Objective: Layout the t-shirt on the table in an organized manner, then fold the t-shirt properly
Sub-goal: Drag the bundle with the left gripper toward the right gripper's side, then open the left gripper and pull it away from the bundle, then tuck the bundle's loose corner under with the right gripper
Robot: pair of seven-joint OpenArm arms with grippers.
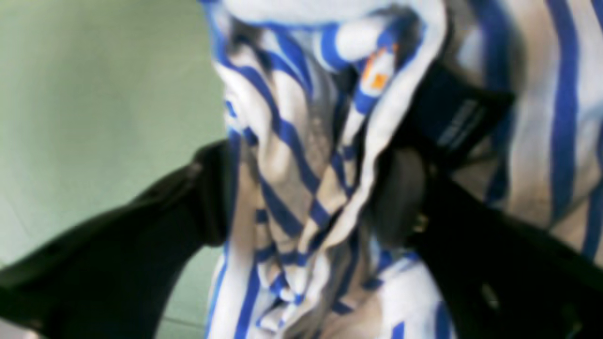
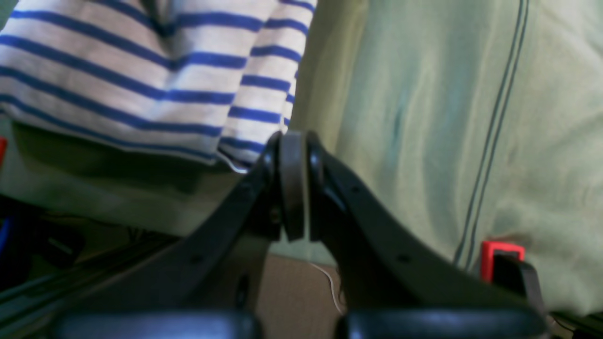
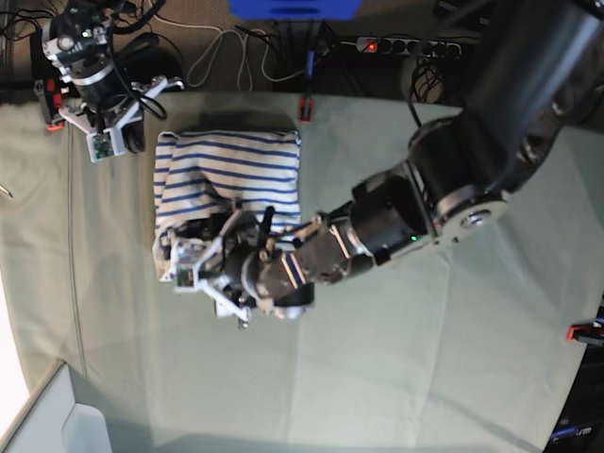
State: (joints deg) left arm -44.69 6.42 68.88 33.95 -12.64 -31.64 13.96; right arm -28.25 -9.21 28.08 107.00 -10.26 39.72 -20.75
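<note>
Dark floor with tangled cables (image 3: 226,52) and a power strip (image 3: 401,44).

The table (image 3: 396,377) is big and flat, with a pale green cloth over it. The cloth has soft creases and a thin double line sewn down it. A little red clip (image 3: 581,332) sits at the right edge in the base view, and another red clip (image 3: 305,107) sits at the far edge. The t-shirt (image 3: 231,170) lies on the cloth near that far edge. It is white with thin blue stripes, folded into a small block, bunched up at its near end
</note>
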